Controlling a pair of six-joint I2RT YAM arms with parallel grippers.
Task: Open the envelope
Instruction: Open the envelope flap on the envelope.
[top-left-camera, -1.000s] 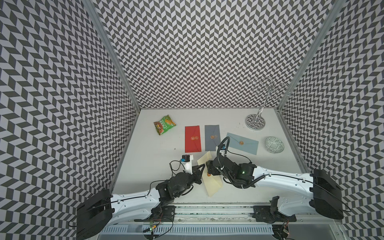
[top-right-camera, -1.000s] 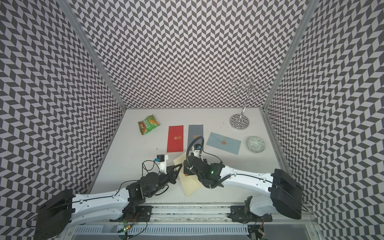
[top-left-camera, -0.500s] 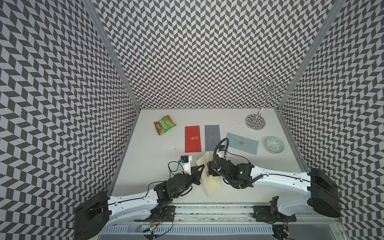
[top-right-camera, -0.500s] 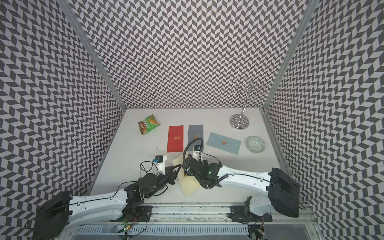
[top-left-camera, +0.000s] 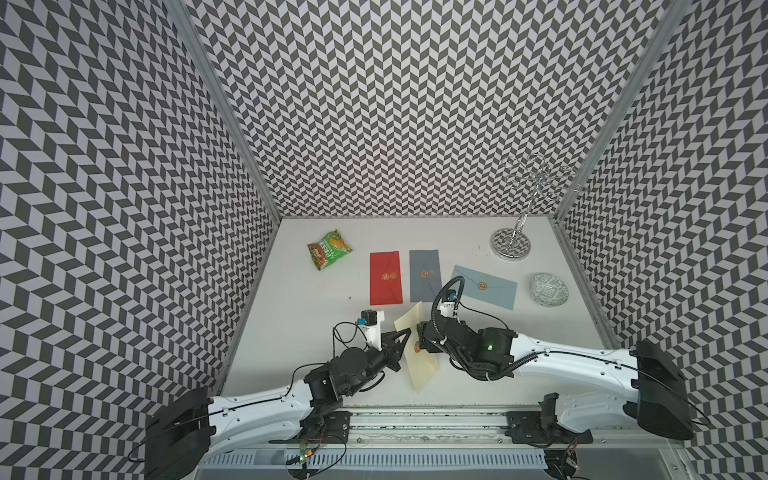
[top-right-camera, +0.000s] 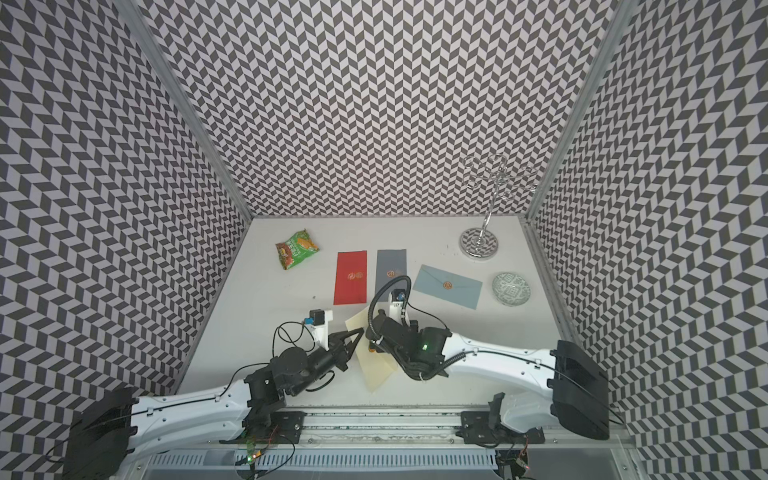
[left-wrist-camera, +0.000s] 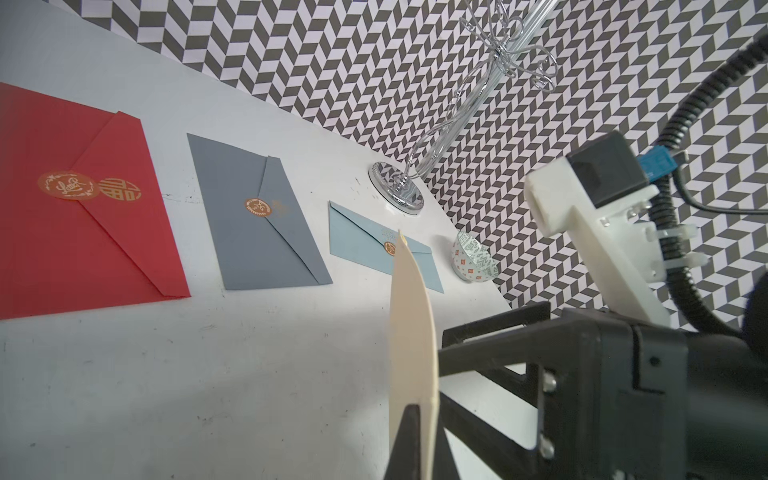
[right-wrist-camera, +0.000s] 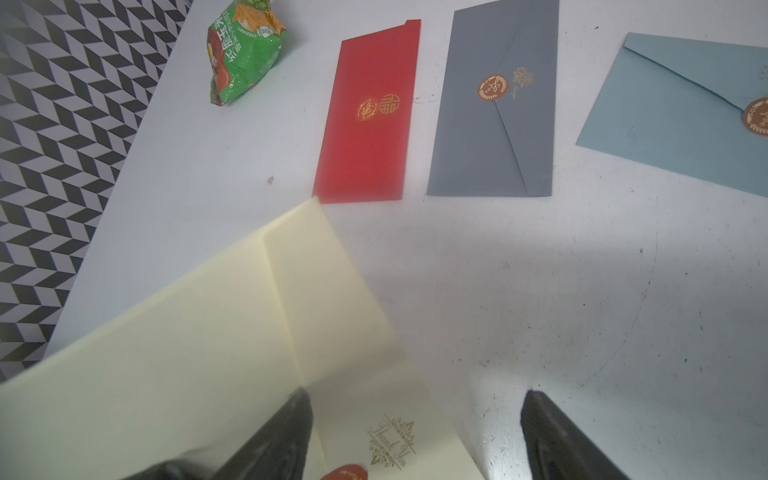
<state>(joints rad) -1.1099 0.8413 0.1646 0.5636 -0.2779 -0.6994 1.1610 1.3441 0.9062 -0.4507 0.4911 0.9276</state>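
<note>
A cream envelope (top-left-camera: 423, 363) is held up above the front of the table, its flap (top-left-camera: 409, 322) not lifted. My left gripper (top-left-camera: 405, 334) is shut on the envelope's edge; in the left wrist view the envelope (left-wrist-camera: 411, 311) stands on edge between the closed jaws of the left gripper (left-wrist-camera: 424, 419). My right gripper (top-left-camera: 422, 340) is open over the envelope's body. In the right wrist view one of its fingers (right-wrist-camera: 291, 419) is over the cream envelope (right-wrist-camera: 208, 353), the other stands over bare table. An orange-red seal (right-wrist-camera: 345, 471) shows beside gold "Thank You" lettering.
Behind lie a red envelope (top-left-camera: 385, 277), a grey envelope (top-left-camera: 424, 275) and a light blue envelope (top-left-camera: 484, 286), all sealed. A green snack bag (top-left-camera: 329, 249) sits back left. A metal stand (top-left-camera: 510, 245) and a patterned bowl (top-left-camera: 548, 289) are back right.
The right arm shifted slightly left and came back over the envelope. The left gripper kept hold of the envelope's edge in the same place.
</note>
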